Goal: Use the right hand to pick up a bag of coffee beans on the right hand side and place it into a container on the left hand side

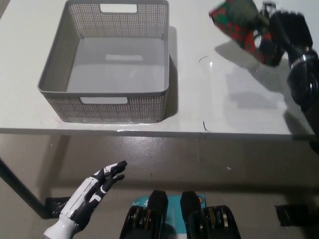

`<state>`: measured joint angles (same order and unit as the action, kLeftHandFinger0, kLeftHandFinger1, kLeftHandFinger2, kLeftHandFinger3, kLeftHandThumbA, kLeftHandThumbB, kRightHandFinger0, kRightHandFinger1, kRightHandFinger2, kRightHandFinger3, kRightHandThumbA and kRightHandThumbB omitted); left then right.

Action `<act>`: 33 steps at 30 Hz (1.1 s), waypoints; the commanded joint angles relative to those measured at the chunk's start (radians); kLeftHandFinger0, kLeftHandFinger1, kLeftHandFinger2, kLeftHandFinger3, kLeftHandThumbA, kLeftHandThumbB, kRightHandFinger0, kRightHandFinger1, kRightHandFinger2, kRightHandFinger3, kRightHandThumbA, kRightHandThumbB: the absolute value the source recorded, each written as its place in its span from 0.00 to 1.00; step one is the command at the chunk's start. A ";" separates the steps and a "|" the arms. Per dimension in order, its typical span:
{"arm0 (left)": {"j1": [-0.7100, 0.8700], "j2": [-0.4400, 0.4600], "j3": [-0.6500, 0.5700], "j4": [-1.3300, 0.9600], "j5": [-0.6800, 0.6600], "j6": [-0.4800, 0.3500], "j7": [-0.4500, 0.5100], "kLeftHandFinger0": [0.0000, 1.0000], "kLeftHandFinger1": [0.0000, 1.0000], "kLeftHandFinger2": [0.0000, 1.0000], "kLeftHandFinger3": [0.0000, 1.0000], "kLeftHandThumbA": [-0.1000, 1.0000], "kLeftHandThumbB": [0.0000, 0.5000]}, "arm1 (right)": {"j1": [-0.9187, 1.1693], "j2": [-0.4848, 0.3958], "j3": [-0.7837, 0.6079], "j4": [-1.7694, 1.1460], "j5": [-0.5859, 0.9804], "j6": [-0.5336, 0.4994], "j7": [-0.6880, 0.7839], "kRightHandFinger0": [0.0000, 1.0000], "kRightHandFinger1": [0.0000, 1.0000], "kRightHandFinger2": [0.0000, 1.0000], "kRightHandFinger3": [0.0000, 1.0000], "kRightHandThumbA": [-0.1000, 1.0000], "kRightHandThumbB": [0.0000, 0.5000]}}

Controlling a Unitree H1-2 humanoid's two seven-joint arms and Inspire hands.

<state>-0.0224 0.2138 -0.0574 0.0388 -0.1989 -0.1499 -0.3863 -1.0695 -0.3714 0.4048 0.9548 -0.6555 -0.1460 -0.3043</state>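
The red and green bag of coffee beans (238, 21) is lifted off the white table (239, 99) at the upper right, casting a shadow below it. My black right hand (279, 30) is shut on the bag's right end, its arm coming in from the right edge. The grey mesh container (107, 62) stands empty on the table's left half, well to the left of the bag. My white left hand (97, 186) rests open below the table's front edge at the lower left.
The container has handle cut-outs in its near and far walls. Bare table lies between the container and the bag. The table's front edge (149, 130) runs across the middle, with the floor below it and a dark table leg at the far left.
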 commanded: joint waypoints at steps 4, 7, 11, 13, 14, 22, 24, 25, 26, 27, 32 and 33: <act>0.009 0.013 0.009 -0.022 -0.026 -0.017 -0.013 1.00 1.00 1.00 1.00 0.82 1.00 | -0.099 -0.001 -0.050 -0.225 0.007 0.089 0.086 0.00 0.46 0.96 0.86 0.00 0.34; 0.011 0.015 0.007 -0.022 -0.024 -0.012 -0.012 1.00 1.00 1.00 1.00 0.81 1.00 | -0.108 0.023 -0.056 -0.268 0.018 0.052 0.090 0.00 0.48 0.94 0.87 0.00 0.35; 0.014 0.013 0.001 -0.019 -0.008 -0.009 -0.008 1.00 1.00 1.00 1.00 0.81 1.00 | -0.129 0.066 -0.048 -0.290 -0.003 0.027 0.073 0.53 0.51 0.85 0.84 0.00 0.43; 0.012 0.010 -0.005 -0.012 0.009 -0.028 -0.005 1.00 1.00 1.00 1.00 0.82 1.00 | -0.142 0.104 -0.056 -0.306 0.012 0.047 0.089 0.09 0.34 0.72 0.73 0.00 0.40; 0.010 0.008 -0.007 -0.010 0.013 -0.032 -0.004 1.00 1.00 1.00 1.00 0.82 1.00 | -0.146 0.117 -0.054 -0.311 0.005 0.050 0.081 0.01 0.31 0.71 0.70 0.00 0.40; 0.013 -0.004 -0.020 -0.012 0.004 -0.021 -0.010 1.00 1.00 1.00 1.00 0.81 1.00 | -0.190 0.250 -0.034 -0.259 -0.008 0.077 0.102 0.00 0.46 0.98 0.87 0.00 0.36; 0.010 -0.004 -0.024 -0.014 0.003 -0.011 -0.011 1.00 1.00 1.00 1.00 0.81 1.00 | -0.204 0.276 -0.025 -0.224 -0.017 0.065 0.086 0.00 0.40 0.84 0.76 0.00 0.35; 0.011 -0.005 -0.026 -0.017 0.003 -0.007 -0.010 1.00 1.00 1.00 1.00 0.80 1.00 | -0.209 0.289 -0.023 -0.209 -0.017 0.055 0.075 0.00 0.37 0.82 0.75 0.00 0.35; 0.010 -0.005 -0.028 -0.018 0.003 -0.003 -0.010 1.00 1.00 1.00 1.00 0.80 1.00 | -0.215 0.307 -0.024 -0.195 -0.011 0.056 0.075 0.00 0.40 0.88 0.80 0.00 0.31; 0.011 -0.005 -0.030 -0.020 0.003 0.002 -0.010 1.00 1.00 1.00 1.00 0.80 1.00 | -0.221 0.321 -0.024 -0.178 -0.005 0.051 0.072 0.00 0.42 0.89 0.85 0.00 0.30; 0.009 -0.005 -0.040 -0.036 0.015 0.016 -0.002 1.00 1.00 1.00 1.00 0.80 1.00 | -0.251 0.376 -0.025 -0.122 -0.001 0.064 0.072 0.00 0.54 0.91 1.00 0.00 0.21; 0.009 -0.004 -0.043 -0.037 0.016 0.017 -0.003 1.00 1.00 1.00 1.00 0.80 1.00 | -0.254 0.382 -0.024 -0.117 -0.005 0.069 0.069 0.00 0.55 0.90 1.00 0.00 0.19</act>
<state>-0.0108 0.2107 -0.0925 0.0367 -0.1894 -0.1362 -0.3867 -1.2107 -0.0138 0.3921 0.8430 -0.6647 -0.0791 -0.1957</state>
